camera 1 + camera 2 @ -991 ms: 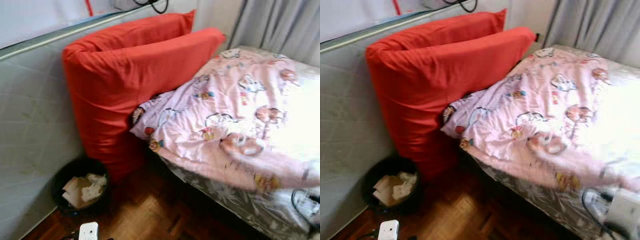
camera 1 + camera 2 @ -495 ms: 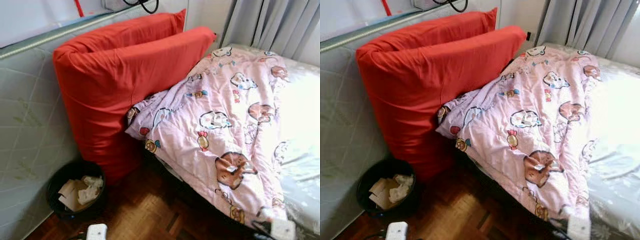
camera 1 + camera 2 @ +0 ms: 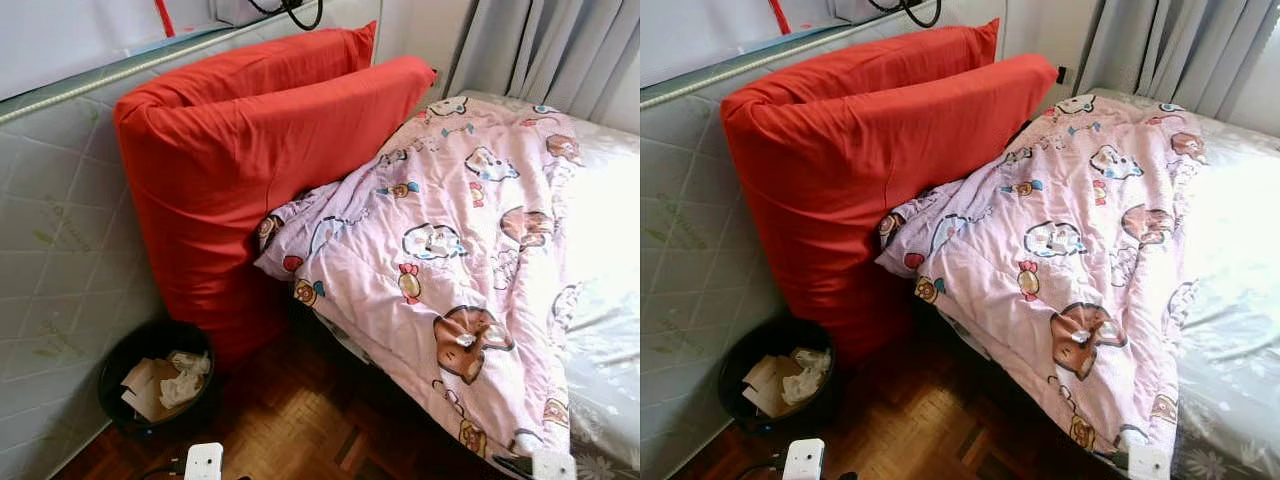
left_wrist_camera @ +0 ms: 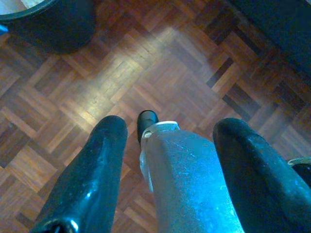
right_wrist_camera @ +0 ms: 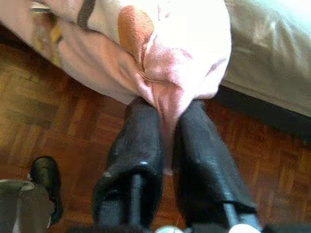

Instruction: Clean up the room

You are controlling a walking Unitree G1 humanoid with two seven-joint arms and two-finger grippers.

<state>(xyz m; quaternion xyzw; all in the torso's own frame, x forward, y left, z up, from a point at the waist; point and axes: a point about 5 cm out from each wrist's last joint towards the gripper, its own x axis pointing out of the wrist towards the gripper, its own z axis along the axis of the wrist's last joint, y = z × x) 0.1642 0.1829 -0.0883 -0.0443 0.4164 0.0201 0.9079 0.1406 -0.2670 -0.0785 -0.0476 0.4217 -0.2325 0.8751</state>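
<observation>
With only a thin fold of the pink cartoon quilt (image 3: pixel 450 260), which is spread on the bed (image 3: pixel 1240 330), pinched in the closed right hand (image 5: pixel 167 145), slippage is probably risked under pull, while the left hand (image 4: pixel 170 145) is held open, empty above the parquet floor (image 4: pixel 146 73).

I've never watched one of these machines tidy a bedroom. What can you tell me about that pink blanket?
The pink blanket is a soft quilted cover printed with cartoon animals. It lies rumpled across the bed, its upper edge pressed against the red cushion, one side hanging toward the wood floor. The right gripper pinches its lower corner, fingers shut on the fabric.
</observation>
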